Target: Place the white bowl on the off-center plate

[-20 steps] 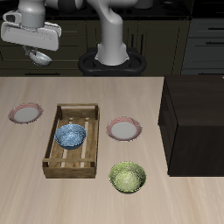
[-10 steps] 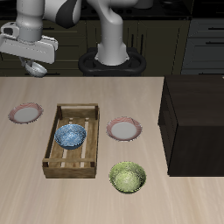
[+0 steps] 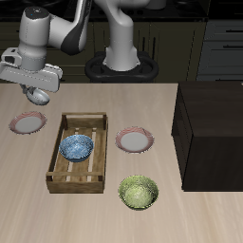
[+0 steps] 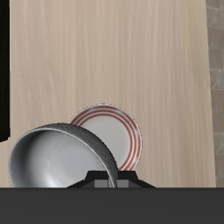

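My gripper [image 3: 36, 87] is shut on the rim of the white bowl [image 3: 39, 94] and holds it tilted in the air. It hangs above and a little behind the off-center plate [image 3: 28, 122], which has a pink-red rim and lies near the table's side edge. In the wrist view the bowl's grey inside [image 4: 48, 159] shows large beside the plate [image 4: 116, 133], partly covering it. The gripper [image 4: 104, 178] itself shows only as a dark edge there.
A wooden tray [image 3: 57, 157] holds a blue patterned bowl [image 3: 77, 146]. A second red-rimmed plate [image 3: 135, 140] lies beside the tray. A green speckled bowl [image 3: 139, 193] sits nearer the front edge. A tall dark box [image 3: 211, 133] stands at the right side.
The gripper has come down and forward with the white bowl, from high behind the table to just above the off-center plate. Nothing else moved.
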